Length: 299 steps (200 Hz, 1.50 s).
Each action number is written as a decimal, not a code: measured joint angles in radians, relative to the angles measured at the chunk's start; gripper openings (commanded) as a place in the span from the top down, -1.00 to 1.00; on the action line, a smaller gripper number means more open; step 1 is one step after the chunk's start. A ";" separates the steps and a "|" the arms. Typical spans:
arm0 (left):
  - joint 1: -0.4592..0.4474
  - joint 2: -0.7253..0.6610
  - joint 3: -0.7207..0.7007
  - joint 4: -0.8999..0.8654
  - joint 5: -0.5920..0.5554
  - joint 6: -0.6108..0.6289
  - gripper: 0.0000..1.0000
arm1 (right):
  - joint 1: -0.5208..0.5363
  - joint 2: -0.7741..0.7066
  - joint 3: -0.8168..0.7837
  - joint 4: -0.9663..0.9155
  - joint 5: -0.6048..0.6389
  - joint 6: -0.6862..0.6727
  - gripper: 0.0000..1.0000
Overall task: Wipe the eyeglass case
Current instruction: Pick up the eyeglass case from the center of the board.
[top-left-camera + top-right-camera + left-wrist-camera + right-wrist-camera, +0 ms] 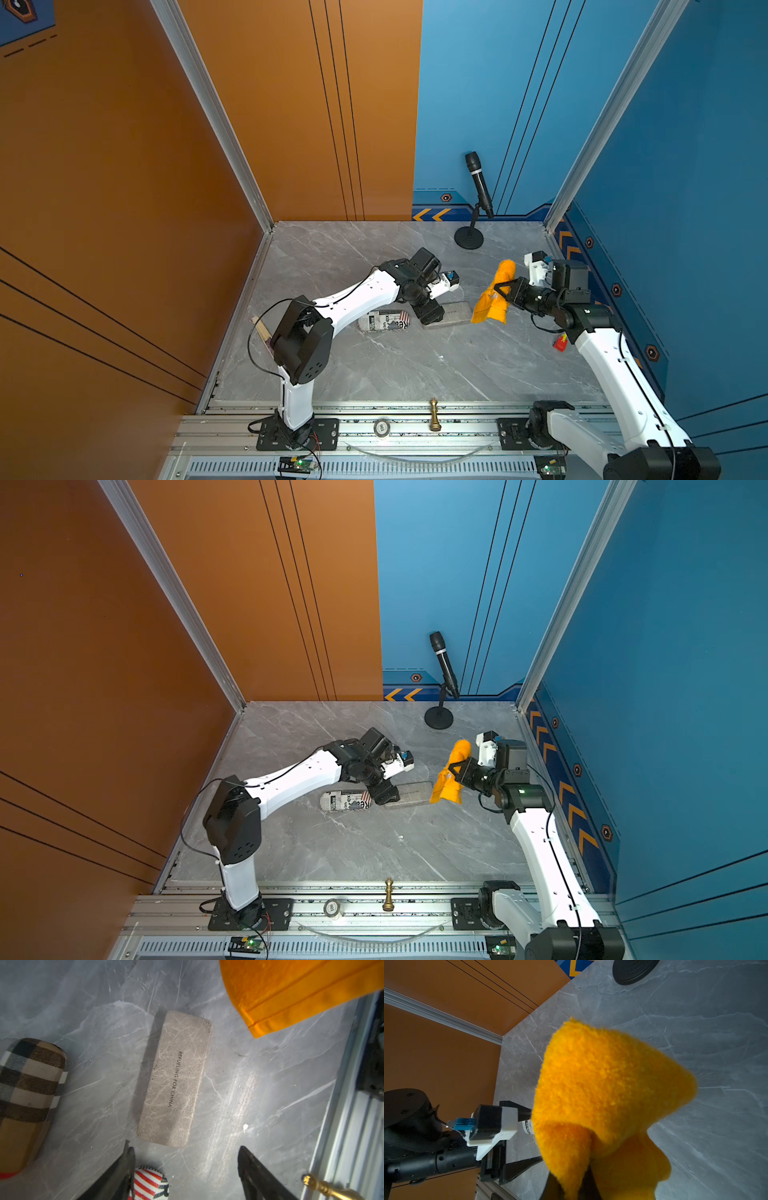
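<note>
While the print-pattern case (384,321) lies to the left and looks unrelated, the L end effector (185,1148) hangs at the adjoining end of the grey eyeglass case (176,1078), jaws moderately apart w/ nothing btwn them. That grey case, flat on the worktop (415,374) mid-scene, is prob. the one to wipe. Best move imo: bring L down to pin that end so the case can't skid, staying clear of the print-pattern case. Further right, the orange cloth (494,301) dangles just beside the case's other end, not touching it as far as I can tell. The R end effector (500,291) is clamped tight on it. Lower R till the loose hem lies flat on the case, then drag lengthwise w/ light pressure, stopping short of L's fingers.
</note>
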State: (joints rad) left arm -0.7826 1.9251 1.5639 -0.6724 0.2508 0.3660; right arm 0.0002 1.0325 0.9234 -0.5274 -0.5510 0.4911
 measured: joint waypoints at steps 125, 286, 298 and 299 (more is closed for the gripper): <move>-0.002 0.150 0.033 0.040 -0.093 0.213 -0.59 | -0.012 0.040 0.061 -0.075 0.032 -0.085 1.00; 0.006 0.199 -0.019 0.122 -0.084 0.199 -0.58 | -0.006 0.080 0.059 -0.075 0.024 -0.114 1.00; 0.003 0.199 -0.020 0.135 -0.083 0.194 -0.57 | -0.006 0.080 0.059 -0.076 0.025 -0.120 1.00; 0.003 0.199 -0.020 0.136 -0.083 0.193 -0.57 | -0.006 0.080 0.059 -0.076 0.025 -0.121 1.00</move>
State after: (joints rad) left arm -0.7799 2.1239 1.5436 -0.5365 0.1680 0.5594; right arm -0.0063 1.1130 0.9825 -0.6037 -0.5262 0.3706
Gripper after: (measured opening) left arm 0.788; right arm 0.069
